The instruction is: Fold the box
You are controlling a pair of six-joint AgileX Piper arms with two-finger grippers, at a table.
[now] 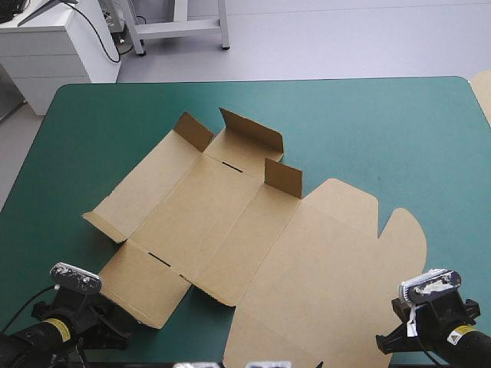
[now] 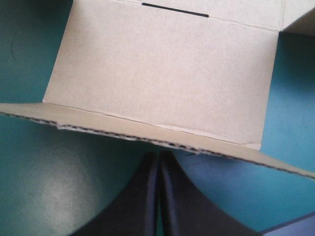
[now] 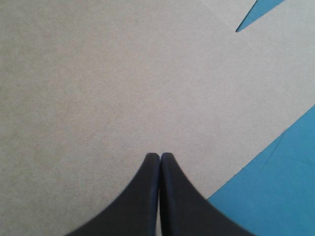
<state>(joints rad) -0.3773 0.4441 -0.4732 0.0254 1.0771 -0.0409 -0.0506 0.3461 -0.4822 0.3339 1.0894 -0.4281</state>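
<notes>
The left gripper (image 2: 158,157), black fingers pressed together into one point and holding nothing, sits low over the teal-green cover (image 1: 383,123) at the table's near left corner. Its tip is just short of the slightly lifted corrugated edge of the box's nearest panel. The right gripper (image 3: 159,156), likewise clenched and empty, is at the near right corner over the broad rounded lid panel, close to its edge. The box (image 1: 230,222) lies as a flat brown sheet across the table's middle, with three small flaps standing along its far side, and an edge of more board (image 1: 485,92) shows at the table's right edge.
</notes>
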